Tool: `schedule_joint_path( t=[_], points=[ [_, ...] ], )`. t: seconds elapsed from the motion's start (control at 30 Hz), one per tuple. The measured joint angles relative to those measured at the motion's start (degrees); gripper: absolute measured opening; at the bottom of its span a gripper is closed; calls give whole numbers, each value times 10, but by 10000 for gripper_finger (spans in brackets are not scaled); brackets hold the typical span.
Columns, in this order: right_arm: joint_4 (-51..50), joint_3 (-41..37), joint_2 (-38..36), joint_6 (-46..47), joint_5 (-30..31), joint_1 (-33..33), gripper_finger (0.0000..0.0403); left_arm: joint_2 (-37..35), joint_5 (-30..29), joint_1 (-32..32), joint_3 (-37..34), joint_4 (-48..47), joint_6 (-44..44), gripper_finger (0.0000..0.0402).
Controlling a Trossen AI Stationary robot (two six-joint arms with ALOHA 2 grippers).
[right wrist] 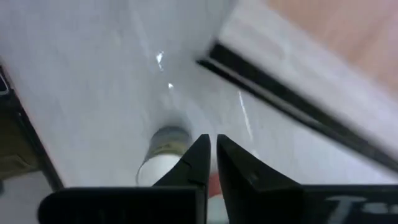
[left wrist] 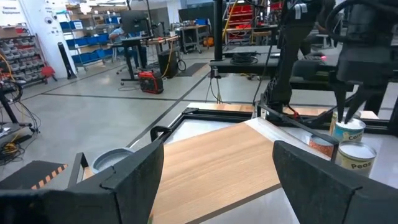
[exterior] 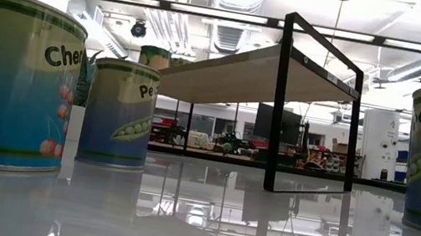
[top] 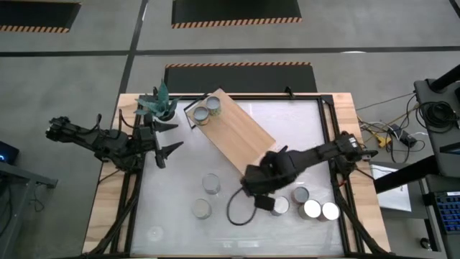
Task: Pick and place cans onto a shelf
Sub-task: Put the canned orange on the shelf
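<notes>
The right gripper [top: 264,203] hung well above the white tabletop [top: 302,137], just off the near end of the shelf [top: 237,133], with its fingers [right wrist: 198,163] drawn almost together and nothing between them, as its wrist view showed plainly. Directly beside it, on the side away from the shelf, stood the nearest can [top: 279,206], and in the right wrist view a can [right wrist: 160,155] sat just past the closed fingertips, so the grip had not yet been taken. Three more cans [top: 312,208] clustered close by toward the right edge of the table, while two others [top: 210,183] stood well apart toward the middle, one a little nearer the front than the other. Two cans [top: 206,111] already rested on the far end of the shelf, near the potted plant [top: 158,104]. The shelf lay diagonally across the table, its long axis running from the far left corner down toward the right arm (which made its near end the handiest spot for that arm). The left gripper [top: 164,138] waited beside the plant with its fingers spread wide and empty, near the shelf's far end but well away from the loose cans; the right arm was clearly the closer one to the cluster, though it would probably have to open before it could close around a can
</notes>
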Motion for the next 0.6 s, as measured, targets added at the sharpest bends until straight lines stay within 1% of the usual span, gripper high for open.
schedule_joint_path(
  t=[0.13,0.23,0.37,0.43,0.6],
  points=[
    [9,-90,-78,113,13,37,9,0,0,0,0,0,0,283],
    [11,-172,-145,206,44,64,9,0,1,0,0,0,0,283],
    [36,-286,-233,303,55,93,8,0,1,0,0,0,0,283],
    [60,-343,-273,329,53,104,8,0,1,0,2,0,0,283],
    [160,-472,-348,344,51,131,8,0,1,0,3,0,-2,283]
  ],
)
